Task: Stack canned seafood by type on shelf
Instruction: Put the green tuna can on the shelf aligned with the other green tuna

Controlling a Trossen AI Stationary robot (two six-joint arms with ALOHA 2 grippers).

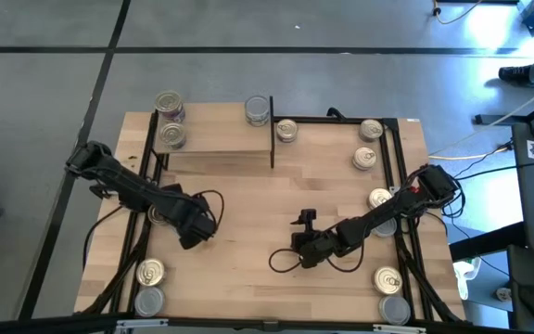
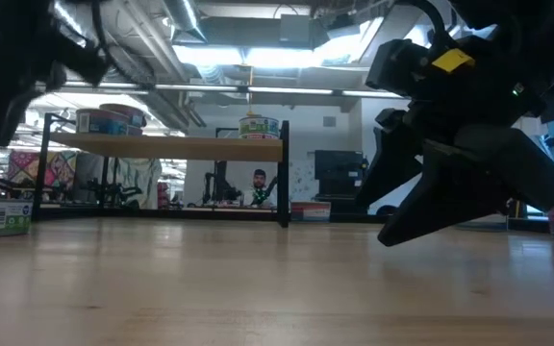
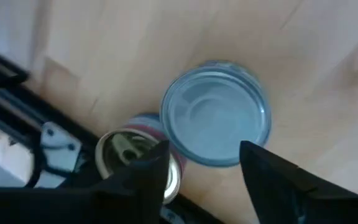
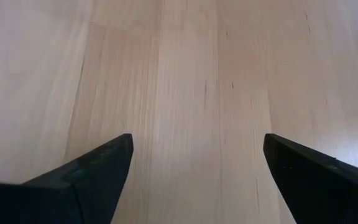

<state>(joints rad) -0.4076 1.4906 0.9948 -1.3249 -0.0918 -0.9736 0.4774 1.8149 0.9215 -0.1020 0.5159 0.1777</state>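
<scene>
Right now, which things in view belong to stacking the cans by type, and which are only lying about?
Belonging to the job:
- short round metal cans with gold lids or silver tops
- raised light-wood shelf with black posts
- left gripper, above the silver-topped can
- right gripper, open over bare table

Only lying about:
- black cables
- a person behind the table

Left arm bent low at the counter's left side, left gripper (image 3: 201, 171) fingers parted, right arm stretched toward centre, right gripper (image 4: 194, 165) fingers spread wide
</scene>
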